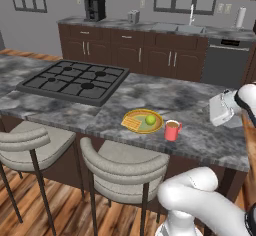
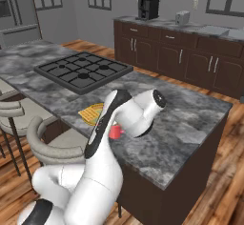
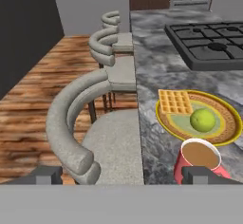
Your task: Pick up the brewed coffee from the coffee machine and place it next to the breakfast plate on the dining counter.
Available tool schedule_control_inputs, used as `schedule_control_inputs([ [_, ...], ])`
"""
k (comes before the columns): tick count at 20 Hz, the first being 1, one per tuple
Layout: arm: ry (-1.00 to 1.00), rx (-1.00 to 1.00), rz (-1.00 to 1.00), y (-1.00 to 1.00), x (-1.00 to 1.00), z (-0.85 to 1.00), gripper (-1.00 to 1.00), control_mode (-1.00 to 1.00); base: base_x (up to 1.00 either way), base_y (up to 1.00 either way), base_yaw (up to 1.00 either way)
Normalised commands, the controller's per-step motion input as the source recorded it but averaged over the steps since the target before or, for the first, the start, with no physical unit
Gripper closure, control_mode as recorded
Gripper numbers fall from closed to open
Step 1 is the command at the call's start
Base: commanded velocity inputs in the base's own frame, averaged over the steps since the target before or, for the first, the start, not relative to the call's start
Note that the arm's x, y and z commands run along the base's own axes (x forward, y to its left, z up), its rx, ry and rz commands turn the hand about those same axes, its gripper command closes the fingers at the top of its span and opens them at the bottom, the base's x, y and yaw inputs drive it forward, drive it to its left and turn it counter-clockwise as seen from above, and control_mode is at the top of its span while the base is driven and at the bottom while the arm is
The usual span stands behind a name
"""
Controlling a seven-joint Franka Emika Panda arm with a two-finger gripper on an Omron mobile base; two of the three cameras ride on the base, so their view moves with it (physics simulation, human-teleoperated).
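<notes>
Low right in the hand view, red mug [image 3: 199, 163] partly cut off behind one finger [image 3: 201, 174], fingers apart, holding nothing, yellow plate [image 3: 228, 123] clipped at right edge, no legible writing.

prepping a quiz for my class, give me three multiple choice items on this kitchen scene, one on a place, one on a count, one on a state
1. Where does the red mug stand?
A. beside the yellow plate on the dining counter
B. under the coffee machine
C. on the cooktop

2. How many food pieces lie on the plate?
A. one
B. two
C. four

3. How is the gripper?
A. shut on the mug
B. shut on the plate
C. open, holding nothing

Answers:
1 A, the mug stands upright right by the plate's rim.
2 B, a waffle and a green fruit.
3 C, in the hand view the fingertips stand wide apart, with the mug free on the counter.
</notes>
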Motion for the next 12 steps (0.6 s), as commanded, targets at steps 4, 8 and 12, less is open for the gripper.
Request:
schedule_control_inputs([
  [4, 0.0, -0.27, -0.06, 0.68, -0.28, 0.97, -1.0, -1.0, 0.0, 0.0, 0.0],
  [8, 0.0, -0.27, -0.03, 0.59, -0.04, 0.74, -1.0, -1.0, 0.0, 0.0, 0.0],
  [12, 0.05, -0.23, 0.0, 0.54, 0.0, 0.24, -1.0, -1.0, 0.0, 0.0, 0.0],
])
